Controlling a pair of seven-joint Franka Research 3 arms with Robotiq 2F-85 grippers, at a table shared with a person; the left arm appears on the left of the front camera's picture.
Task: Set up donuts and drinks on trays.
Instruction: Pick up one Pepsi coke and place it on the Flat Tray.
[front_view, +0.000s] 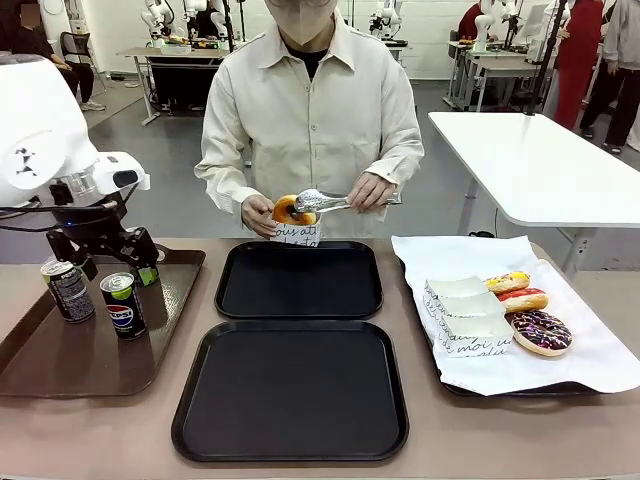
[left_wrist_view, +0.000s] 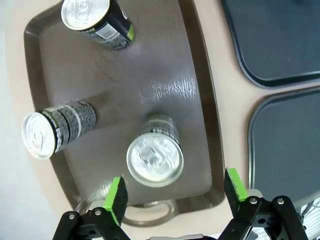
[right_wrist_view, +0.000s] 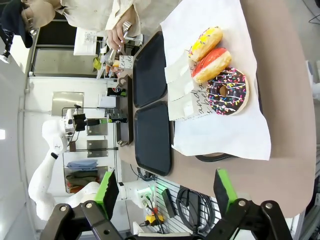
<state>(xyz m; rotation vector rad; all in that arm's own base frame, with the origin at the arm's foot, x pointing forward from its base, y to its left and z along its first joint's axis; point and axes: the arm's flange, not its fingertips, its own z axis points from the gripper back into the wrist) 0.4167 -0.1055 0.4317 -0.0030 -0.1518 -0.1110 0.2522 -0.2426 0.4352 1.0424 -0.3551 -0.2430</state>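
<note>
My left gripper (left_wrist_view: 175, 192) hangs open over the near end of a brown tray (left_wrist_view: 125, 75), a silver-topped can (left_wrist_view: 155, 157) standing just below and between its fingers. Two more cans stand on that tray: a Pepsi can (front_view: 123, 305) and a dark can (front_view: 68, 290). In the front view, the left gripper (front_view: 115, 252) hovers above them. Two black trays (front_view: 300, 280) (front_view: 290, 390) lie bare mid-table. The person holds a golden-brown donut (front_view: 292, 210) in tongs over a paper sleeve (front_view: 297, 236). My right gripper (right_wrist_view: 165, 189) is open, high above the table.
At the right a white-paper-lined tray (front_view: 590, 360) carries a yellow donut (front_view: 508, 281), a red one (front_view: 523, 299), a chocolate sprinkled one (front_view: 541, 332) and a stack of paper sleeves (front_view: 465, 310). A white table (front_view: 540, 160) stands behind on the right.
</note>
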